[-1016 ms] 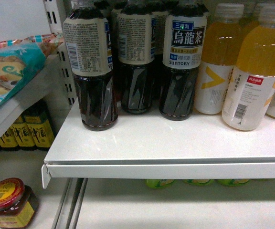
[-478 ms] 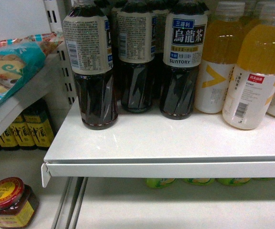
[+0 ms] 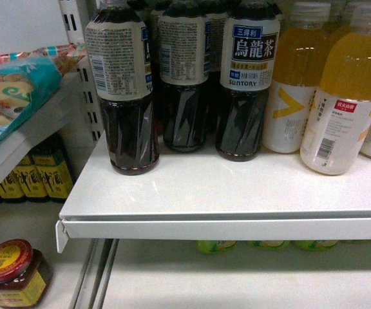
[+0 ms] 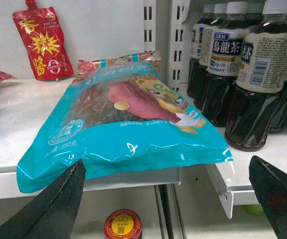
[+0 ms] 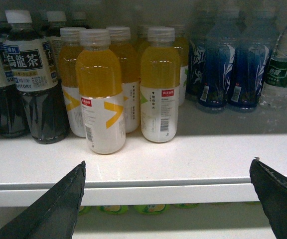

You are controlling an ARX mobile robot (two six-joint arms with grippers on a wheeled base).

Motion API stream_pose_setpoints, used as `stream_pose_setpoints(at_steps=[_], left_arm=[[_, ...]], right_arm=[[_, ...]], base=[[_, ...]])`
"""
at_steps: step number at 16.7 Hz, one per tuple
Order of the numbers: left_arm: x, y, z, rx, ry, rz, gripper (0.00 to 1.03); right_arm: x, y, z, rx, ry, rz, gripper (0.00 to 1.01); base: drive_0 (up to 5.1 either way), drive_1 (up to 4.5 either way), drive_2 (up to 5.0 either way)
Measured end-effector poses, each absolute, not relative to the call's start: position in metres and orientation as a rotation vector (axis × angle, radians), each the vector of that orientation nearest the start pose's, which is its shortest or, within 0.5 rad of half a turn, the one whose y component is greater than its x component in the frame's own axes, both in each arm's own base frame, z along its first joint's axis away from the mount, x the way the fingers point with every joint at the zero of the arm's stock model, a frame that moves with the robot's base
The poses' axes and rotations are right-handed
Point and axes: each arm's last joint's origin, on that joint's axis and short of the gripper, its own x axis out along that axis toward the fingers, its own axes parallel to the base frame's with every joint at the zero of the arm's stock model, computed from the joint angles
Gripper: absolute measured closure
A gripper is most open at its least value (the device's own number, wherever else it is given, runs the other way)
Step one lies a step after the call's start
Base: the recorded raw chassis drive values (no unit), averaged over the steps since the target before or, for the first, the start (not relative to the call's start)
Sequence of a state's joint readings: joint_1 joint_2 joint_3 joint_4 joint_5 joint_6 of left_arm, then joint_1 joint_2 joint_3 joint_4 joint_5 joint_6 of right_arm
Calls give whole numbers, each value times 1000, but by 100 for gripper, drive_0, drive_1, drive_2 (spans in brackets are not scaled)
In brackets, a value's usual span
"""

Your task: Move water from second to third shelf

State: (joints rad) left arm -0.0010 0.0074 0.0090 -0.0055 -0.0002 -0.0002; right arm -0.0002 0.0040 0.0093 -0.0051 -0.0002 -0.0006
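I'm holding both the left hand (image 4: 166,199) and right hand (image 5: 166,199) spread open; the water (image 5: 283,69) is standing far right on the shelf (image 5: 208,154).

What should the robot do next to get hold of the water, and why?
Probably swing the right gripper rightward: the clear ribbed water bottle with the dark green label stands at the far right of the white shelf, beyond the blue bottles, and the open gripper faces the orange juice bottles.
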Motion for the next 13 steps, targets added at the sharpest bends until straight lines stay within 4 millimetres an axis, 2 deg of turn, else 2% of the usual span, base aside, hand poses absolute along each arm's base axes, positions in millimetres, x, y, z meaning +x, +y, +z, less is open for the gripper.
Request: stream_pose_setpoints(at_steps=[13], left_arm=[[98, 0, 165, 0, 4, -1, 5]], right_arm=[[97, 0, 166, -1, 0, 0, 3]], base=[[0, 0, 0]])
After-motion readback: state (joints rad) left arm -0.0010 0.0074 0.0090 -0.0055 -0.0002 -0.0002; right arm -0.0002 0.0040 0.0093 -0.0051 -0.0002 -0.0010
